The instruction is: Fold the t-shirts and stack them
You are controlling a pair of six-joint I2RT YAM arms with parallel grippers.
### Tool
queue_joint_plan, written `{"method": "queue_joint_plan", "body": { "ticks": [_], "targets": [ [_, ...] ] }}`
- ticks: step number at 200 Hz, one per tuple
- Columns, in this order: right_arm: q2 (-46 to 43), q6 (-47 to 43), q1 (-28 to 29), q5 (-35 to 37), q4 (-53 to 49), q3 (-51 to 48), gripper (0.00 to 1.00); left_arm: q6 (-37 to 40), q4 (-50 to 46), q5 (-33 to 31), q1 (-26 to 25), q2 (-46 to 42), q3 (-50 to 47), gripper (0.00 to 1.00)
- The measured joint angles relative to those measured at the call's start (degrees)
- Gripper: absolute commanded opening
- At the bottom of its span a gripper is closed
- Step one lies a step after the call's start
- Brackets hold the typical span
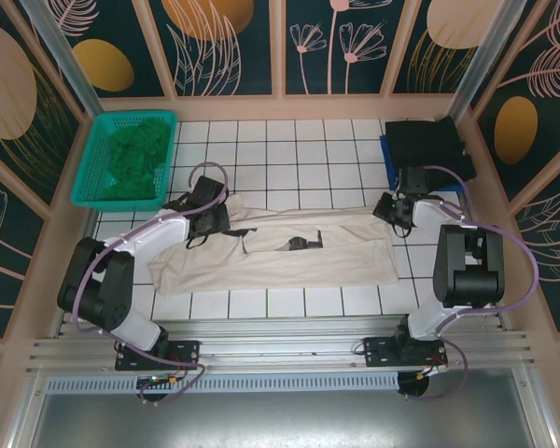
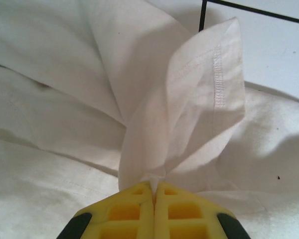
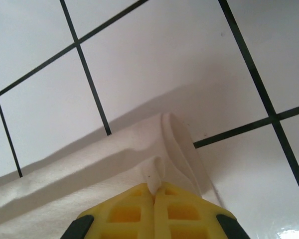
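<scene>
White tiled bench (image 1: 280,140), walled in by patterned panels.

Cream-white t-shirt (image 1: 261,266): biggest item. It lies mid-bench, stretched as a long band running left-right, nearer the near edge than the far one. Folded over lengthwise, wrinkled, left end bunched and wider. It reaches from beside the left arm across to beside the right arm.

Teal mesh basket (image 1: 90,159): far left corner of the bench, upright and well apart from the cream shirt.

Black t-shirt (image 1: 425,142): far right corner, in a squarish pile. It sits on a blue flat thing (image 1: 387,161) that peeks out at the pile's left side; cannot tell what that is.

Dark green t-shirt (image 1: 135,159): crumpled inside the basket, filling most of it.

Left gripper (image 2: 153,186): over the far left part of the cream shirt. Yellow jaws are pressed together, pinching a stitched hem fold that stands up from the jaws as a peaked flap. The rest of the cloth lies slack below.

Right gripper (image 3: 154,188): at the shirt's far right end. Jaws are clenched on the cream shirt's rolled edge, with bare tile just beyond it.

Small dark mark (image 1: 303,245) mid-shirt on the cream cloth, too small to tell what it is.
</scene>
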Motion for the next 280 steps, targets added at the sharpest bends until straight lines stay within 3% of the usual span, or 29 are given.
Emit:
{"method": "queue_joint_plan", "body": {
  "ticks": [93, 142, 185, 198, 238, 264, 280],
  "targets": [
    [-6.58, 1.90, -0.28, 0.02, -0.98, -2.86, 0.00, -2.95, 2.75, -0.63, -0.79, -3.65, -2.21, 0.00],
    [-7.76, 2.84, -0.28, 0.22, -1.07, -7.93, 0.00, -5.07, 4.48, 0.28, -1.75, -4.68, -8.20, 0.00],
    [-8.33, 3.21, -0.28, 1.57, -1.99, -9.07, 0.14, -6.10, 5.29, 0.92, -1.95, -4.66, -10.45, 0.00],
    [-9.35, 3.41, -0.31, 2.03, -2.43, -9.55, 0.14, -6.45, 5.70, 1.03, -1.95, -4.72, -11.02, 0.08],
    [-13.97, 4.11, -0.61, 3.76, -4.96, -10.49, 0.17, -7.30, 6.19, 2.19, -1.95, -7.17, -14.40, 0.13],
    [-16.61, 4.87, -0.70, 4.04, -5.33, -11.04, 0.18, -7.98, 6.05, 3.13, -1.95, -8.74, -16.39, 0.26],
    [-17.29, 5.81, -0.50, 3.34, -5.09, -11.04, 0.20, -8.55, 5.73, 3.76, -1.95, -9.88, -17.27, 0.42]
  ]
}}
